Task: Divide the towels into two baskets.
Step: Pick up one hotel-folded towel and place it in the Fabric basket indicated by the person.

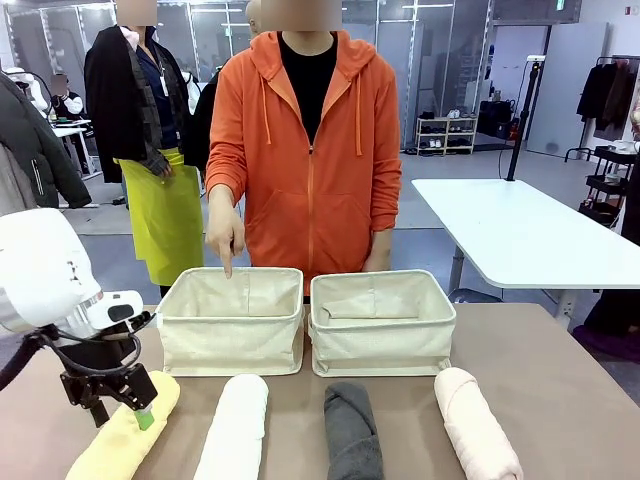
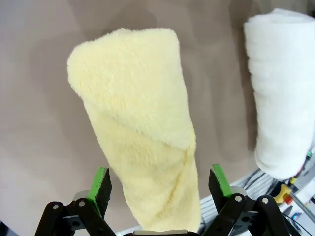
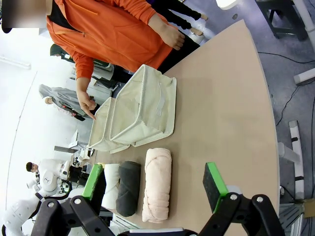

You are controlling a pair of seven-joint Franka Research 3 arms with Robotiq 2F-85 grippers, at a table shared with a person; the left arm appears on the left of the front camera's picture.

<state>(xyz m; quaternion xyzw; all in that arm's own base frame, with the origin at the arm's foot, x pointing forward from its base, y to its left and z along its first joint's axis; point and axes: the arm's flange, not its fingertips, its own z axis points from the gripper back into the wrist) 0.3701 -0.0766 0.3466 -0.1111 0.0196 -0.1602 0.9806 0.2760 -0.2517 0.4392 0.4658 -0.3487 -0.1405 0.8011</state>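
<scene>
Hovering over the yellow towel [image 1: 125, 435] at far left is the left gripper [image 1: 143, 412]. Its jaws are wide apart w/ a green pad either side of the roll, not squeezing, so no grip yet imo. Next along the front of the table [image 1: 560, 390]: white towel [image 1: 235, 425], then grey [image 1: 352, 430], then pink [image 1: 478, 420], all four lying in a row, none touching. Behind them the left basket [image 1: 230, 345] and right basket [image 1: 380, 345] sit side by side, both empty afaict. Person's hand [image 1: 226, 232] points a finger down into the left one. Right gripper [image 3: 153, 172] is up high over the table's right end, jaws apart too, holding nothing. So progress = basically zero: no towels in, all 4 to go, presumably two per basket. Yellow prob goes first, into the left basket.
</scene>
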